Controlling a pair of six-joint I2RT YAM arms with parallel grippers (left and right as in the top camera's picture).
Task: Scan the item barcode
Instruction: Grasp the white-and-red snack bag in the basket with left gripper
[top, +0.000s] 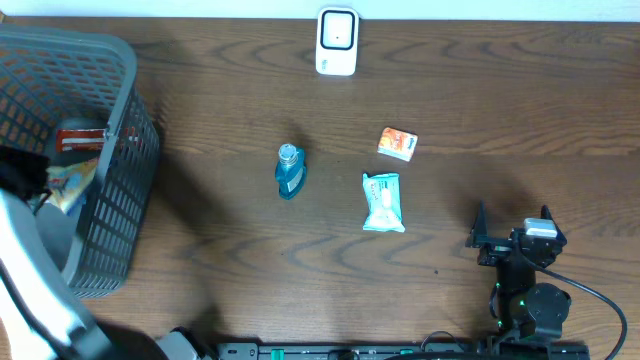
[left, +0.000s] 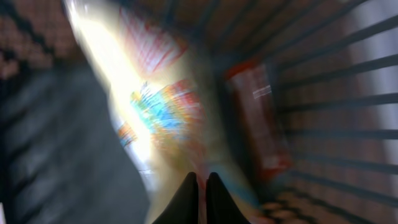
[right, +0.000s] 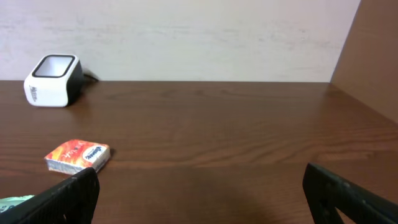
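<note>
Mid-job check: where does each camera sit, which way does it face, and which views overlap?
Overhead: above the table, looking straight down on basket, scanner, bottle, packet and orange box; right hand and left arm show.
Left wrist: inside the basket, blurred, facing a colourful bag; the shut left hand shows bottom centre.
Right wrist: low over the table, facing the back wall; its open fingers fill the bottom corners.
Shared: overhead and right wrist both see scanner and orange box.
</note>
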